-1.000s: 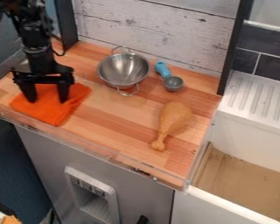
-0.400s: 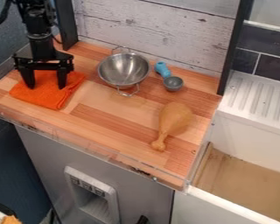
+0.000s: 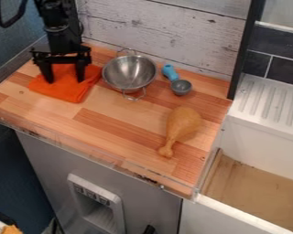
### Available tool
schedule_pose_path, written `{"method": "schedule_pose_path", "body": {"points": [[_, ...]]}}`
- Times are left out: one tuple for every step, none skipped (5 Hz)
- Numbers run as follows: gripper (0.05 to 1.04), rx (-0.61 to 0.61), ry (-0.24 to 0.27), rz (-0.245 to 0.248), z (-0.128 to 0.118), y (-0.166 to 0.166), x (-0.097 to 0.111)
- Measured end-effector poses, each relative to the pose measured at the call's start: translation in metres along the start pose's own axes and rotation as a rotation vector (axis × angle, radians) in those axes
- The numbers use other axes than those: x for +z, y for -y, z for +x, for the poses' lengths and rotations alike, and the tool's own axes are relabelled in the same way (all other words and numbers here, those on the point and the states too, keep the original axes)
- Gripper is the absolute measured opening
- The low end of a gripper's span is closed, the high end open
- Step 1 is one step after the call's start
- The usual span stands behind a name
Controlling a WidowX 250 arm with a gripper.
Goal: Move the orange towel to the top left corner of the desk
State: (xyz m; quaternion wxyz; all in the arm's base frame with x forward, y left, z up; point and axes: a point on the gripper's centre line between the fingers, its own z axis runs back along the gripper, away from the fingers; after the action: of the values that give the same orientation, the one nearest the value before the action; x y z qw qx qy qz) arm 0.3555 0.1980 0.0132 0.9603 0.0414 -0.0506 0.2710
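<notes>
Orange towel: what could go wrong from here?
The gripper has its fingers spread over the orange towel, not visibly pinching it, so the cloth may slip or bunch.
The towel's edge is right beside the metal colander; a sideways slide could nudge it.

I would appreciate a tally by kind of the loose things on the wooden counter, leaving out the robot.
Cloths: 1, orange fabric towel
Kitchenware: 2, round silver metal colander and blue-handled scoop with round grey bowl
Toy food: 1, tan drumstick-shaped piece
Total: 4
</notes>
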Motion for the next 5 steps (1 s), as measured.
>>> {"method": "schedule_pose_path", "body": {"points": [[1.0, -0.026, 0.008, -0.008, 0.009, 0.016, 0.002], [1.0, -0.026, 0.014, -0.021, 0.019, 0.024, 0.002], [1.0, -0.012, 0.022, -0.044, 0.03, 0.03, 0.003], [1.0, -0.007, 0.023, -0.05, 0.039, 0.032, 0.004], [1.0, -0.011, 0.031, -0.062, 0.042, 0.034, 0.008]]}}
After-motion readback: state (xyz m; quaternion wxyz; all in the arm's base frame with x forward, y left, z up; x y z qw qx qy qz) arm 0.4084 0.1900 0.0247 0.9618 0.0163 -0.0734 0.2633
